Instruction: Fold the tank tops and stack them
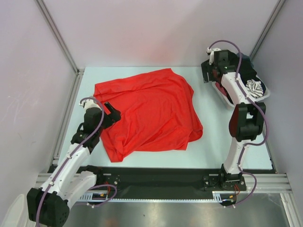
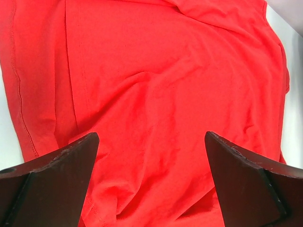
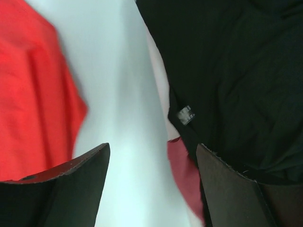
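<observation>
One red tank top [image 1: 147, 111] lies spread but rumpled on the table [image 1: 213, 142], its near-left corner bunched. It reaches from directly under the left claw [image 1: 111, 113] away to that claw's right. In the left wrist view this claw [image 2: 151, 142] has its jaws wide apart and holds nothing, with red cloth filling the gap below them. It seems poised at the garment's left edge to pinch a hem for a fold.

One black tank top [image 3: 236, 71] sits heaped in the white basket [image 1: 265, 92], below and just right of the right claw [image 1: 208, 74]. That claw [image 3: 151, 151] is also spread wide and empty. Bare table shows between its jaws, and the red top's edge lies off to its left. It appears placed there to fetch the black top, which has not been laid out yet.

Counted: two tank tops, two claws and one basket. Also in the basket are one black-and-white patterned cloth [image 1: 254, 88], beyond the right claw, and one dull red scrap [image 3: 182, 170]. I cannot tell what the scrap is.
</observation>
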